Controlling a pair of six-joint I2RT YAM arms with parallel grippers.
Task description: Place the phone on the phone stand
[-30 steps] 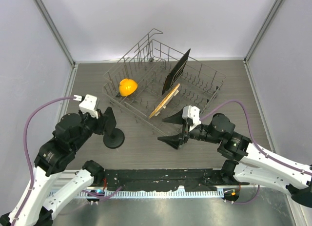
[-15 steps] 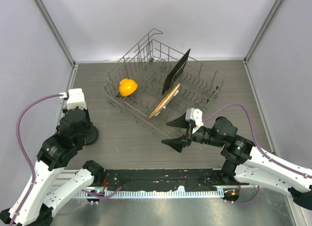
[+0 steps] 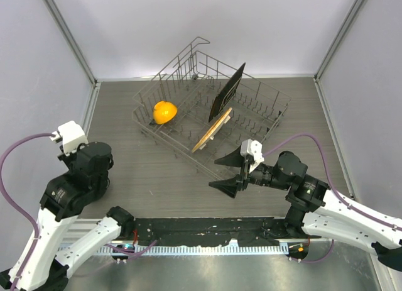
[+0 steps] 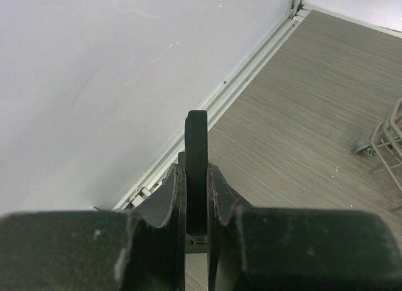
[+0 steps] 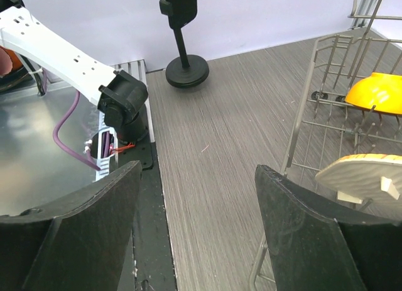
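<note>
My left gripper (image 4: pixel 196 171) is shut on a thin black upright piece, the top of the phone stand (image 4: pixel 196 137), close to the left wall. In the right wrist view the phone stand (image 5: pixel 187 71) shows its round disc base in the air above the table and its stem rising into the left gripper (image 5: pixel 179 2). In the top view the left arm (image 3: pixel 81 175) hides the stand. My right gripper (image 3: pixel 227 171) is open and empty above the table in front of the rack; it also shows in the right wrist view (image 5: pixel 198 203). The phone is not in view.
A grey wire dish rack (image 3: pixel 276 96) stands at the back middle, holding an orange object (image 3: pixel 164 111), an upright black board (image 3: pixel 227 90) and a tilted tan board (image 3: pixel 212 131). The left wall (image 4: pixel 94 83) is right beside the left gripper.
My left arm has swung left toward the wall, taking the phone stand with it from the table's middle left. The right gripper has drifted slightly right, still open.
</note>
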